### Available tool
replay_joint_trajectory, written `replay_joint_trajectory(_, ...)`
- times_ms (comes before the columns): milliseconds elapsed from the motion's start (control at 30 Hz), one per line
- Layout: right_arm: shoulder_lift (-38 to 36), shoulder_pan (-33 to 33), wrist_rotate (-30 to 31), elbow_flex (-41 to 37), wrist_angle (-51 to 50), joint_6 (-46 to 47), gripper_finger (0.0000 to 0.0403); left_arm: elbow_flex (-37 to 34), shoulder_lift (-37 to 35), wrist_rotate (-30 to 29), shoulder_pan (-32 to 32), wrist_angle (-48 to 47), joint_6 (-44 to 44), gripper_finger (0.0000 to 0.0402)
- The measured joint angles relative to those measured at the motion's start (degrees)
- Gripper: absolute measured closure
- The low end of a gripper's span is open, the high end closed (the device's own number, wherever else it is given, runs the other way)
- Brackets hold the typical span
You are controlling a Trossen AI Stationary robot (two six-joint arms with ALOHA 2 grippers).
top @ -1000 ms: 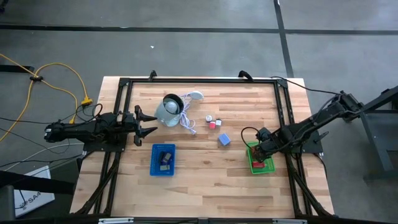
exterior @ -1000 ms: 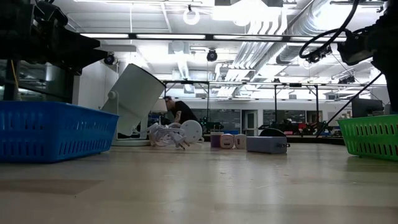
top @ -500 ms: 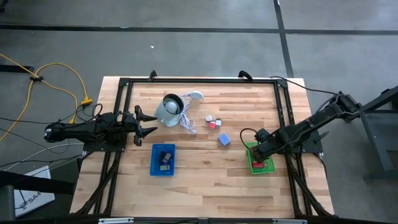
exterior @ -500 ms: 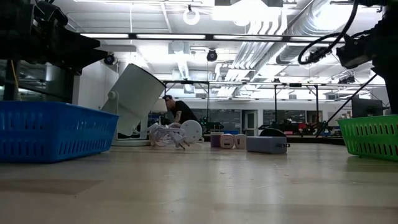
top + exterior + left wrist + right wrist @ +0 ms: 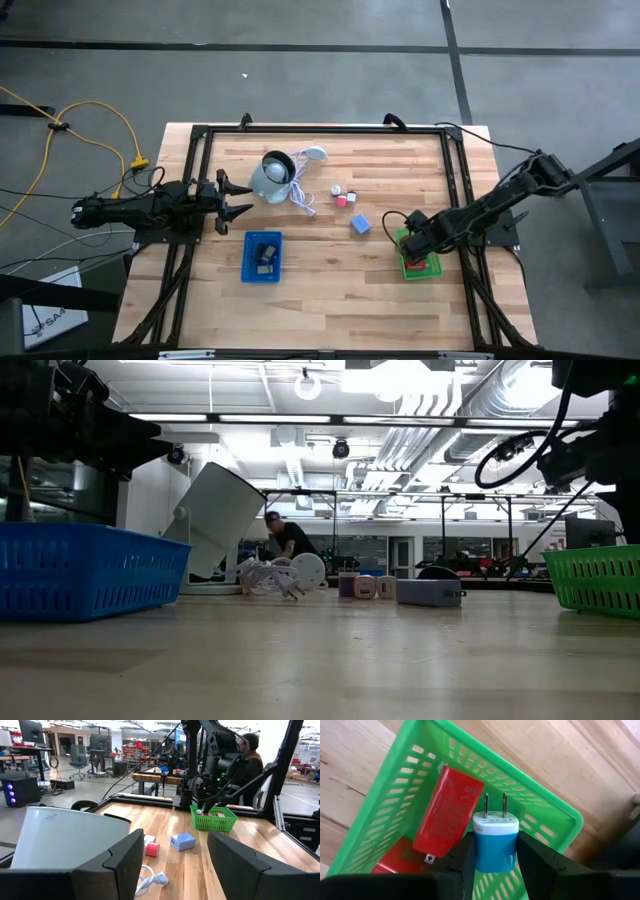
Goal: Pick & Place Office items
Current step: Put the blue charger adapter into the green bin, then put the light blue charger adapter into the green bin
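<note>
My right gripper is shut on a blue charger block with a white pronged end and hangs over the green basket at the table's right. Two red blocks lie on the basket's floor. A pale-blue block, a red piece and white pieces rest on the table's middle. My left gripper waits open at the left edge, pointing level, next to the grey-white round object. My right gripper pinches the charger block's blue body between its two fingers, one on each side. The fingers come from above, pointing down. The white end with its two prongs stands free of the fingers. The block hangs clear over the basket's inside.
A blue basket with dark pieces in it stands near the table's front left. A white cord trails from the round object. A black frame runs around the table. A person shows far behind the table.
My right gripper has sunk toward the green basket, keeping shut on the blue charger block.
</note>
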Motion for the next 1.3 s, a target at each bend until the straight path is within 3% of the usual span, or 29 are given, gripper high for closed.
replay_joint_trajectory(467,0.0,0.0,0.0,0.0,0.2,0.0,0.0285,0.0,0.0,0.0,0.0,0.0,0.0,0.0189)
replay_joint_trajectory(833,0.0,0.0,0.0,0.0,0.2,0.0,0.0259,0.0,0.0,0.0,0.0,0.0,0.0,0.0189)
replay_joint_trajectory(1300,0.0,0.0,0.0,0.0,0.3,0.0,0.0264,0.0,0.0,0.0,0.0,0.0,0.0,0.0189)
